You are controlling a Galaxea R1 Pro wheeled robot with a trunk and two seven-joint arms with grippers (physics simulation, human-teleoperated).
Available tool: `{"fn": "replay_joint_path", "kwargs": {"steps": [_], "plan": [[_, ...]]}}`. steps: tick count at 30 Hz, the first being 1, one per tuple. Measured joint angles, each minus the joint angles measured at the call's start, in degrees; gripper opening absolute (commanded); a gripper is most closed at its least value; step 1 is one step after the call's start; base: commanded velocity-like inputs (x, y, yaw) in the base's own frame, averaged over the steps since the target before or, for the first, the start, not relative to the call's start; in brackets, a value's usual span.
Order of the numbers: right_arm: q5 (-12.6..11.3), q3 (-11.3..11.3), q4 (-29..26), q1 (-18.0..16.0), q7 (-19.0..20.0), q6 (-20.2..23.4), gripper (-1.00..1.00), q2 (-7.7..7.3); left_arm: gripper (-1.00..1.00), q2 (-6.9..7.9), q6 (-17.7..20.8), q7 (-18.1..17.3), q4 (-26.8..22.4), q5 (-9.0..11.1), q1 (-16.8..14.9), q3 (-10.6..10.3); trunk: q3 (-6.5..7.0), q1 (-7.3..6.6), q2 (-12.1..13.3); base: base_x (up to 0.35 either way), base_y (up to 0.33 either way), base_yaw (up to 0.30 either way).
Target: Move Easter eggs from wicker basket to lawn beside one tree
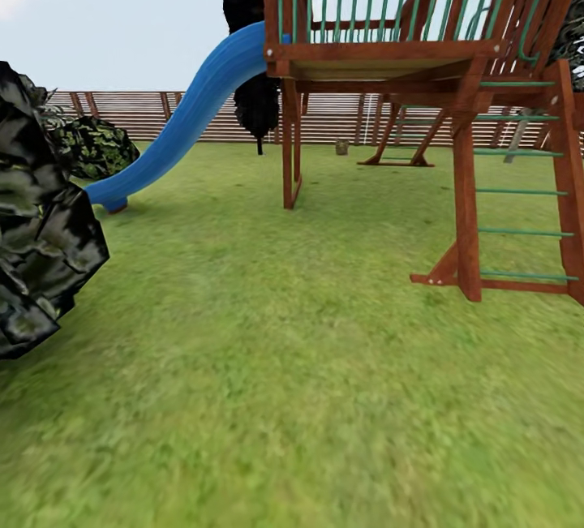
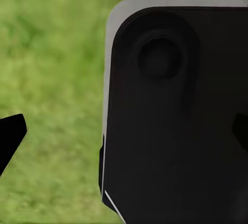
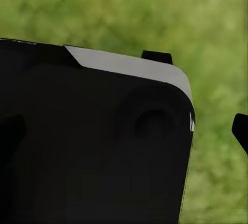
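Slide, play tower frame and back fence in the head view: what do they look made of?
Slide: looks like smooth moulded plastic, uniform glossy blue with soft highlights. Tower frame: seemingly stained wood, reddish-brown square beams with grain-like streaks; its rungs are thin and green, possibly painted metal. Fence: horizontal slats, probably wood.

Robot body: large matte-black housing with rounded corners, pale grey rim and a shallow round boss, beside a black pointed fingertip; the right wrist view gives the same black, grey-edged housing and fingertip.
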Motion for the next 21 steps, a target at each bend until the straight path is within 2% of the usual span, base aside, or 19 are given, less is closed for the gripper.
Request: {"fn": "replay_joint_path", "kwargs": {"steps": [12, 21], "plan": [[-0.2, -0.3, 0.0, 0.0, 0.0, 0.0, 1.0, 0.12, 1.0, 0.04, 0.0, 0.0, 0.0, 0.0, 0.0, 0.0, -0.65, 0.0, 0.0, 0.318, 0.12, -0.206], [-0.1, -0.1, 0.1, 0.0, 0.0, 0.0, 1.0, 0.16, 1.0, 0.09, 0.0, 0.0, 0.0, 0.0, 0.0, 0.0, -0.89, 0.0, 0.0, 0.318, 0.12, -0.02]]}}
